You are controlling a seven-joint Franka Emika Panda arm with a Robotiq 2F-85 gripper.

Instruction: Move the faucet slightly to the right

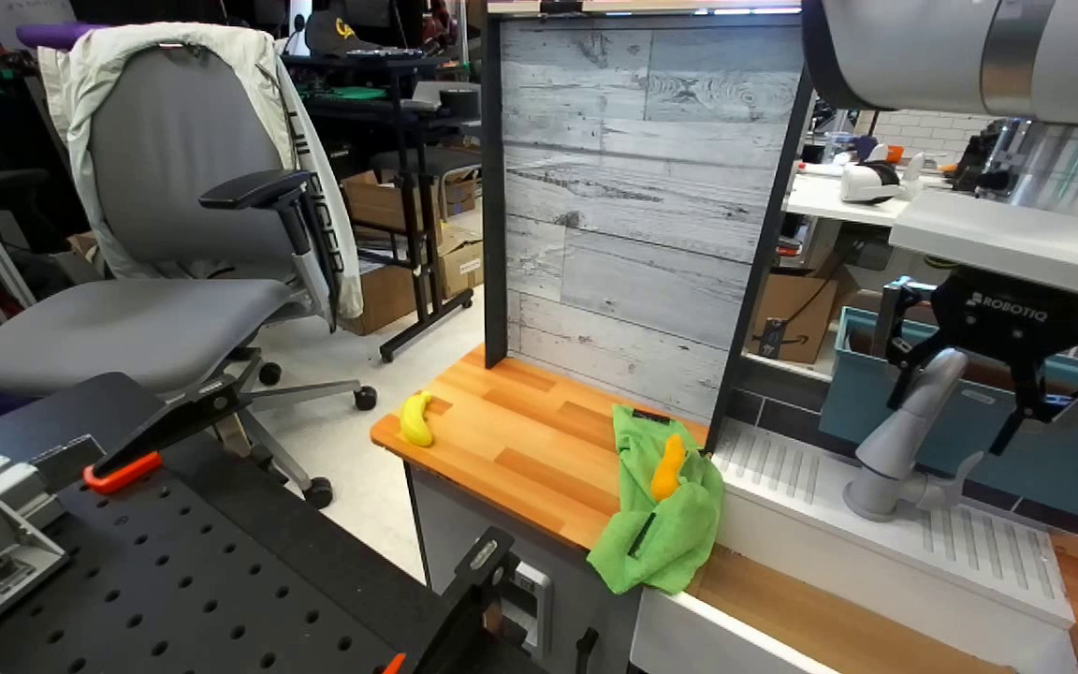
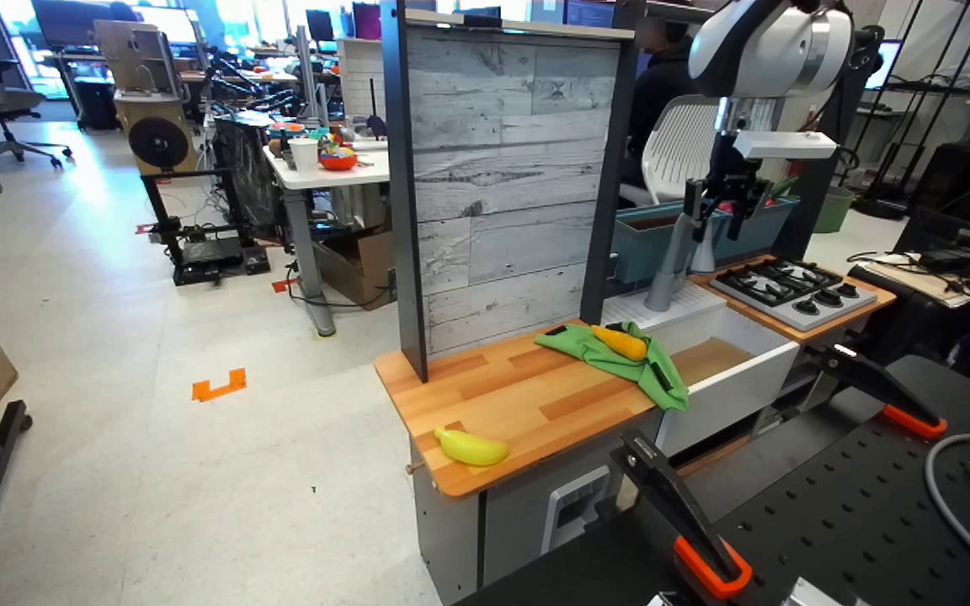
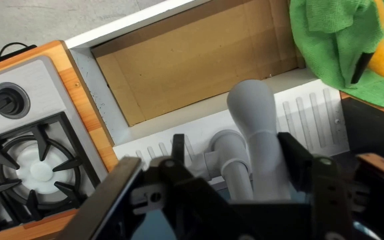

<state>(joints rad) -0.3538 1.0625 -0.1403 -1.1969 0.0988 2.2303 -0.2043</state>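
The matte grey faucet (image 1: 930, 382) stands on the white ribbed ledge, with a thick post and an arching spout; it also shows in an exterior view (image 2: 667, 268). In the wrist view, the faucet's spout (image 3: 253, 106) rises between my fingers, close to the right-hand finger and well apart from the left-hand one. Its base and a side handle show below the spout. My gripper (image 3: 231, 136) is open around the upper faucet, with its fingers spread on either side. Whether the nearer finger touches the spout cannot be told. The gripper also shows in both exterior views (image 1: 946, 426) (image 2: 714, 223).
An open white drawer with a brown bottom (image 3: 192, 63) lies in front of the ledge. A green cloth (image 2: 662, 383) with an orange carrot (image 2: 620, 343) lies beside it. A banana (image 2: 470, 446), a stove (image 2: 788, 290), a teal bin (image 1: 1044, 449) and an upright back panel (image 1: 633, 234) stand around.
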